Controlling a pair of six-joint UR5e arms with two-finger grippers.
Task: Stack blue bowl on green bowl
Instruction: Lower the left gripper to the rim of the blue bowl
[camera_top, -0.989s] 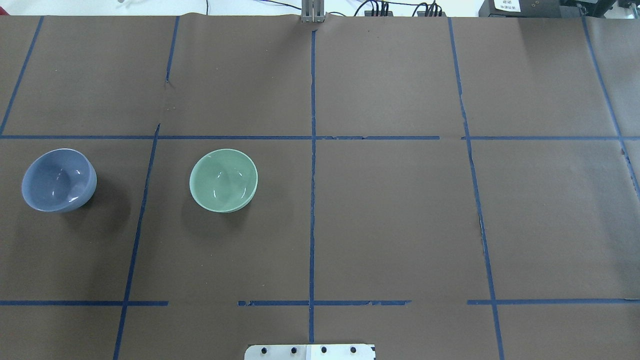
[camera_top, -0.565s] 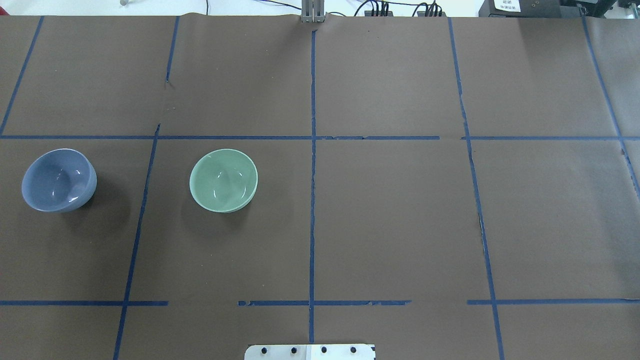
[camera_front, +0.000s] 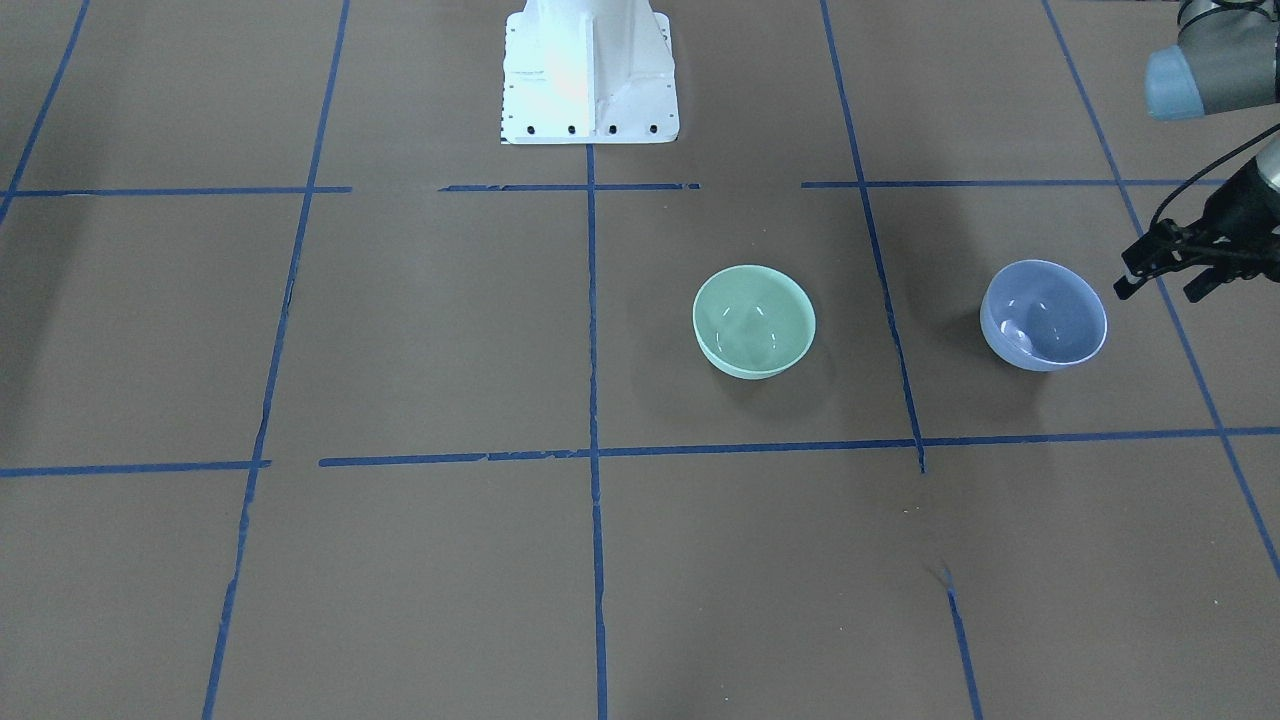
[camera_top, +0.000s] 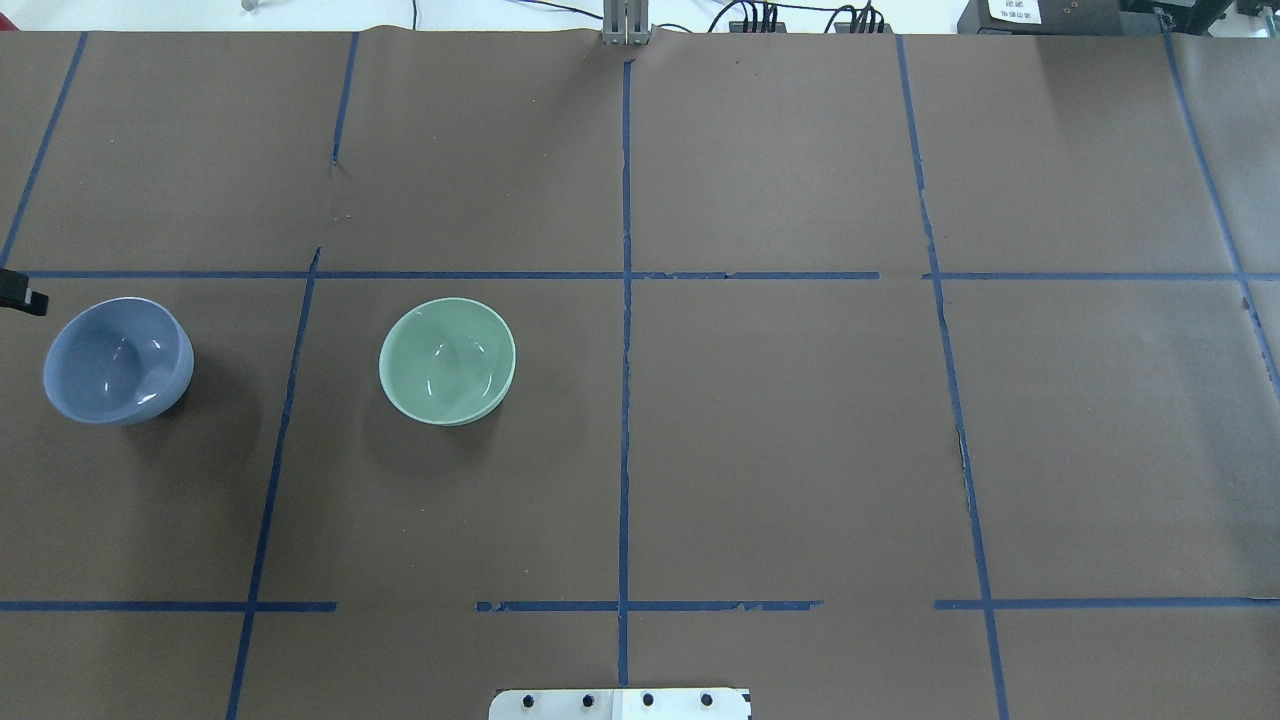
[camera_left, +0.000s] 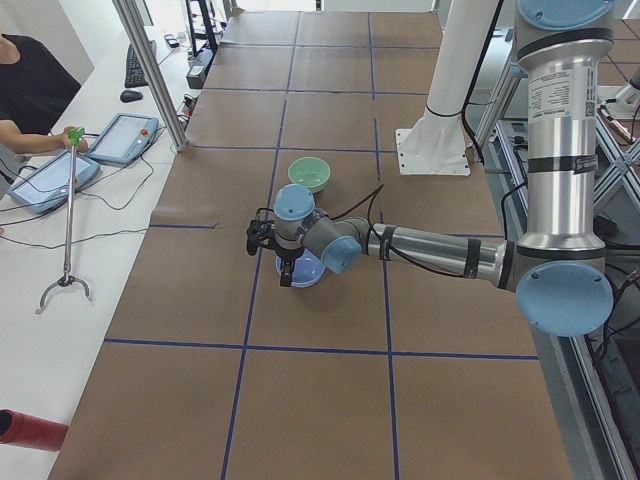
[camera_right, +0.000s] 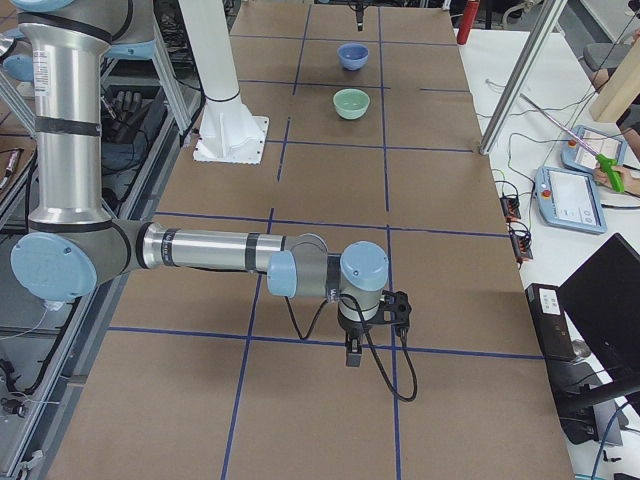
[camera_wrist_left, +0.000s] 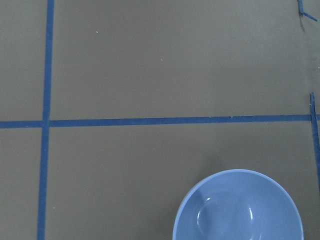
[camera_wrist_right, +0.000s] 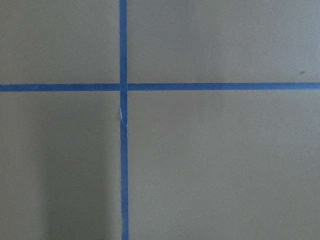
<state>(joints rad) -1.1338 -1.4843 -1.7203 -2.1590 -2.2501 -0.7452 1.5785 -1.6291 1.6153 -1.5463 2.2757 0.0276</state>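
— Where do the two bowls stand?

— The blue bowl (camera_front: 1043, 315) sits upright on the brown paper (camera_front: 400, 330), right of centre in the front-facing view. The green bowl (camera_front: 754, 320) stands to its left in the next taped square, well apart from it, also upright, each on the paper.

— And the claws?

— The left gripper (camera_front: 1158, 283) hangs at the right edge of that frame, just beside the blue bowl's rim, its fingers spread and holding nothing (the overhead view catches only a dark tip at its left edge). The right gripper (camera_right: 352, 350) hovers low in the right-side view over a crossing of blue tape (camera_wrist_right: 123, 150), far from both bowls. It is spread open.
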